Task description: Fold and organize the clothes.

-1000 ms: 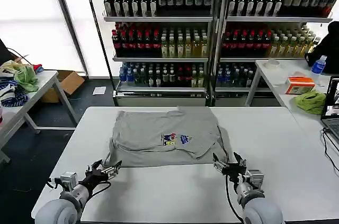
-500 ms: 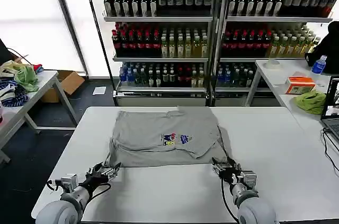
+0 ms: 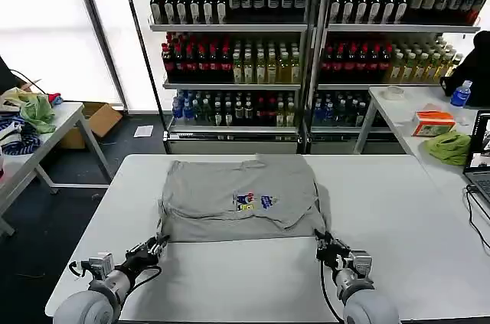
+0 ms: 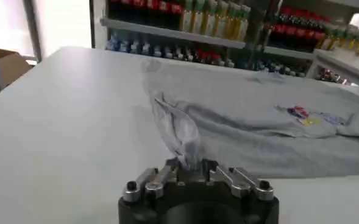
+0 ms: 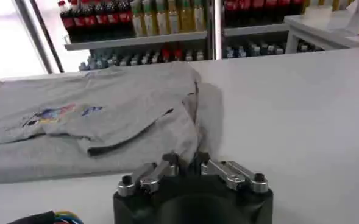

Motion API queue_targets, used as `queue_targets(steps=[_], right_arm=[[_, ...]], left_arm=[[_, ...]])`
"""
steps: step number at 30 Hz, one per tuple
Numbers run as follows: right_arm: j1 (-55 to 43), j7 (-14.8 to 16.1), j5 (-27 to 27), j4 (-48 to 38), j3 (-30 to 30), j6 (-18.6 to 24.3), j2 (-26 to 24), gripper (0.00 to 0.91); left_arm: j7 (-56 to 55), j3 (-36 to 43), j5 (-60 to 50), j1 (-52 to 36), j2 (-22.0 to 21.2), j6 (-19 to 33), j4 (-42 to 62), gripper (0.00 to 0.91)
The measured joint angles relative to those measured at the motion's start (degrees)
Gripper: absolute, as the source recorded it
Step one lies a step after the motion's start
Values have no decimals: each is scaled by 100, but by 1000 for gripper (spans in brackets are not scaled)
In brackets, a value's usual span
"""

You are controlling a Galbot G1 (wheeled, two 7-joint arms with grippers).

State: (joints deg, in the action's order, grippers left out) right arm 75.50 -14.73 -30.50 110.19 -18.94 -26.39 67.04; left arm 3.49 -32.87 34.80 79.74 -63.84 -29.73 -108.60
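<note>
Grey cotton lies spread across the centre of the head view, where a short-sleeved shirt (image 3: 241, 198) rests on a white table (image 3: 398, 209) with its hem toward the lower edge of the frame and its collar toward the shelves of bottled drinks (image 3: 230, 56) in the upper half. Both arms have hold of the near hem. At lower left, the left gripper (image 3: 157, 243) is pinched closed on the shirt's near left corner; its wrist view shows a crumpled tuft of fabric (image 4: 182, 137) rising from between the jaws just above the bottom centre of the frame. At lower right, the right gripper (image 3: 323, 241) is likewise closed on the opposite near corner, and in its wrist view the hem disappears between the fingers (image 5: 167, 164) at lower centre.

Gripping the two hem corners at once looks like preparation for a fold: with both corners held, the near edge could be lifted and carried toward the collar in one even motion. That is a judgement from the grip alone.

Already partly folded, the shirt forms a rough rectangle, its sleeves turned inward, the right-hand one as a diagonal flap near the lower right corner. A small multicoloured print (image 3: 253, 201) sits near the centre of the chest. Fabric is mostly flat, with soft creases and a bunched ridge at the left corner.
</note>
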Motion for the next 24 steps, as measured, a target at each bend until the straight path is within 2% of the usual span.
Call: queue_targets(steps=[11, 24], right_arm=[[218, 132, -94, 198, -145, 53, -183, 0], [1026, 215, -137, 880, -553, 81, -471, 0]], left_arm=[[-16, -121, 110, 161, 80, 4, -158, 10], [-17, -396, 112, 768, 23, -145, -730, 10]])
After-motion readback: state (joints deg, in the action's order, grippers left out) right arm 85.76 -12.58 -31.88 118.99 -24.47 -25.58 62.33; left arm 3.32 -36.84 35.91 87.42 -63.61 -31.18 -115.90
